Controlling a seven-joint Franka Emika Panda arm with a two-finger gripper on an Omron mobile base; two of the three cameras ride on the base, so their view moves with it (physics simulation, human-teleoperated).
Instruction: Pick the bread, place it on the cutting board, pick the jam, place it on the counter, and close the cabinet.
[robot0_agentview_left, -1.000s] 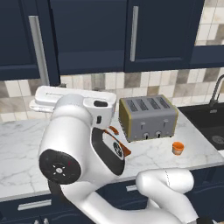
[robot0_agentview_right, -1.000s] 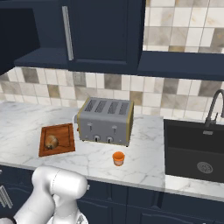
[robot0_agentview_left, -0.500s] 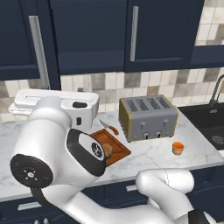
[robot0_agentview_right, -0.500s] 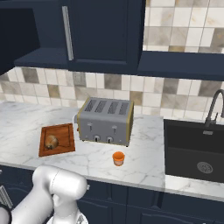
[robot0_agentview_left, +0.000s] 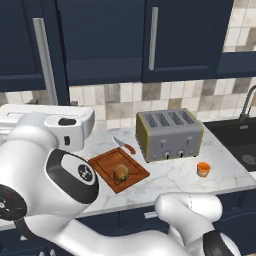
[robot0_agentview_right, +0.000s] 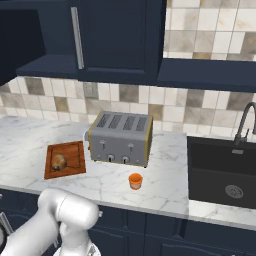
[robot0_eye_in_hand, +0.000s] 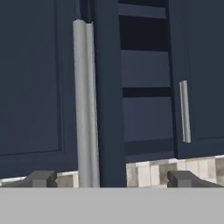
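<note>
Facing flat navy cabinet (robot0_eye_in_hand: 39, 87), cylindrical handle (robot0_eye_in_hand: 85, 105)

Backsplash: we note square tiles (robot0_agentview_right: 200, 107) in beige, grey and brown running behind the worktop.
Sink: we record a black basin (robot0_agentview_right: 222, 172) set in at the right, with a dark curved tap (robot0_agentview_right: 244, 125) at its rear.
Base units: we see dark navy fronts (robot0_agentview_right: 165, 231) below the worktop edge.
Appliance: a silver four-slot toaster (robot0_agentview_left: 169, 134) stands against the tiles.
Light: even, with soft shadows.
</note>
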